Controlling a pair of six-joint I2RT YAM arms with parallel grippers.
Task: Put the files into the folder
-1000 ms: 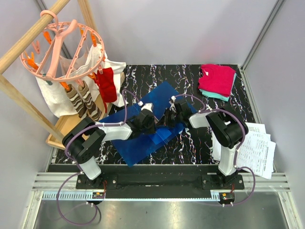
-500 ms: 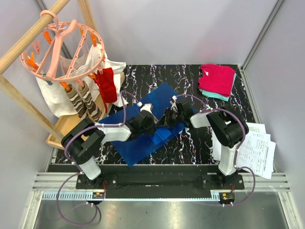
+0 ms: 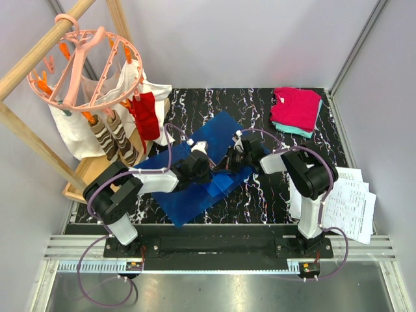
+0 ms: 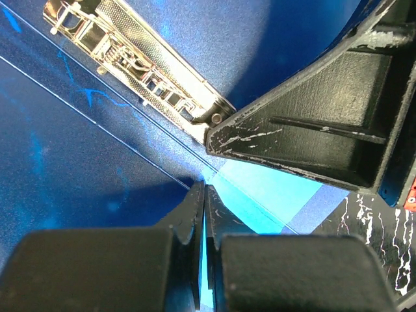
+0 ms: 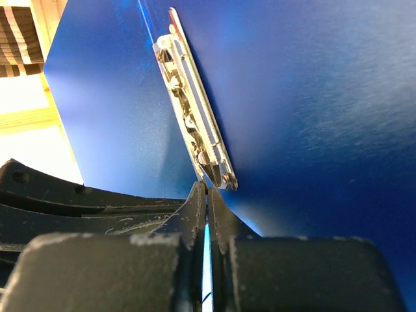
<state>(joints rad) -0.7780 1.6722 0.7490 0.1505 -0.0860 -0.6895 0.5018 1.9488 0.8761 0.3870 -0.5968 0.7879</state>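
Clamping the glossy, thin blue folder point(image 3: 218, 130): left pincer point(image 4: 203, 190), right pincer point(image 5: 207, 190).

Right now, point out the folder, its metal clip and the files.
folder point(image 3: 185, 201): top external view, bare near part of the cover.
metal clip point(image 5: 194, 127): right wrist view, middle of the bar.
files point(image 3: 351, 205): top external view, top sheet's middle.

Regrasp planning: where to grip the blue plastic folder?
Thin right-hand edge of the glossy blue plastic folder, coming low from the right: it lies open and flat, so probably only an edge fits the jaws. Avoid the metal clip bar.
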